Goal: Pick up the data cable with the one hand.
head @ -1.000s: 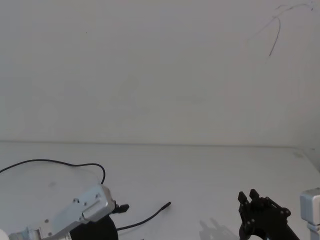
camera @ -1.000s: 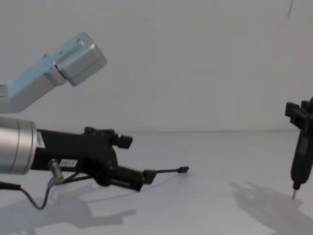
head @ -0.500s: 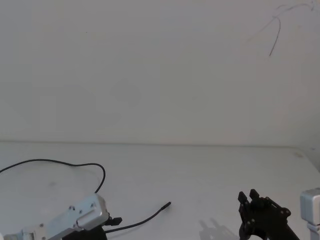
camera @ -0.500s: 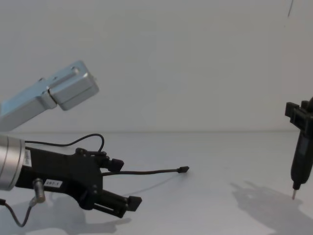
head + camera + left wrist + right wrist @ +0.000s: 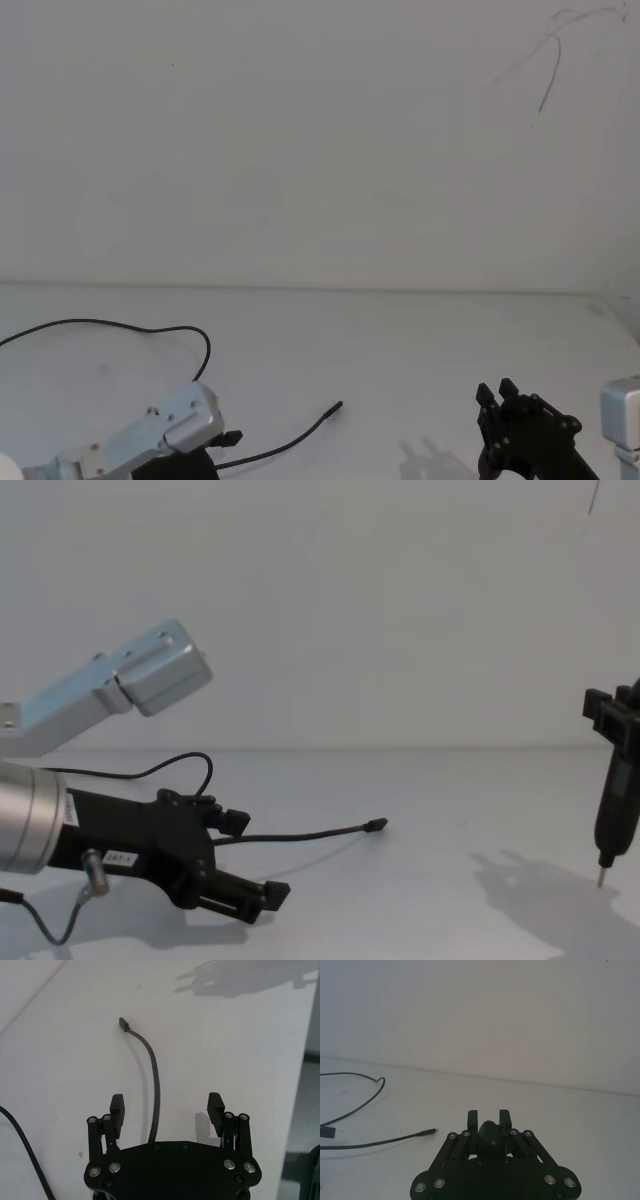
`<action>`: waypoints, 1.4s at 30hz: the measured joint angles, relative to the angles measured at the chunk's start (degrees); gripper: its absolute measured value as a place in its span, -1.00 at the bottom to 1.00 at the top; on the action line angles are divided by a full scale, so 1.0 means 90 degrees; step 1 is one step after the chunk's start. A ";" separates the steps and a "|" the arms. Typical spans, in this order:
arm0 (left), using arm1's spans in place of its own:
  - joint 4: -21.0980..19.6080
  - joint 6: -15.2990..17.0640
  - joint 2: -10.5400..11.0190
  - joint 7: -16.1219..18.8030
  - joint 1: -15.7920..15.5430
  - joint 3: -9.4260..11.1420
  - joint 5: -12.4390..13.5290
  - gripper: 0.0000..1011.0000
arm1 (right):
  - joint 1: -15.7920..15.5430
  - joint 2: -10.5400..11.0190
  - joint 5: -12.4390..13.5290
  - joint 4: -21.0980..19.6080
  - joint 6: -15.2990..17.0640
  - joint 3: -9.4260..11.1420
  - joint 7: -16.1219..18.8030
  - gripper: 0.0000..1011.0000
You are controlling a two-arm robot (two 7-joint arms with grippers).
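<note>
The data cable [image 5: 155, 1075] is thin and black and lies on the white table [image 5: 450, 910], ending in a small plug [image 5: 375, 826]. My left gripper [image 5: 262, 855] is low over the table with its fingers open on either side of the cable, a short way back from the plug. In the left wrist view the cable runs between the two pads [image 5: 117, 1107], nearer to one of them, and touches neither. The rest of the cable [image 5: 100, 322] loops away to the far left. My right gripper [image 5: 600, 875] points forward at the right, shut around an upright black tool, well apart from the cable.
The silver link [image 5: 150, 675] of my left arm juts up over the gripper. A short grey robot wire [image 5: 85, 895] hangs under the left wrist. A plain white wall [image 5: 320, 150] rises behind the table. Bare tabletop lies between the two grippers.
My left gripper has drawn back along the cable toward me and dropped lower, staying open. The cable and the right arm have not moved.
</note>
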 joint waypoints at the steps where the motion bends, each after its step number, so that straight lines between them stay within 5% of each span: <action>1: 0.0029 0.0045 -0.0041 0.0032 -0.0015 0.0006 0.0019 0.98 | 0.0000 0.0000 0.0000 0.0000 0.0000 0.0000 0.0000 -0.50; 9: 0.0127 0.0176 -0.0178 0.0131 -0.0067 0.0029 0.0085 0.75 | 0.0000 0.0000 0.0000 0.0000 0.0000 0.0000 0.0000 -0.50; 36: 0.0222 0.0262 -0.0298 0.0212 -0.0114 0.0044 0.0151 -0.86 | 0.0000 0.0000 0.0000 0.0000 0.0000 0.0000 0.0000 -0.50; 42: 0.0182 -0.0096 -0.0208 0.0053 -0.0101 -0.0038 0.0108 -0.90 | 0.0000 0.0000 0.0000 0.0000 0.0000 0.0000 0.0000 -0.50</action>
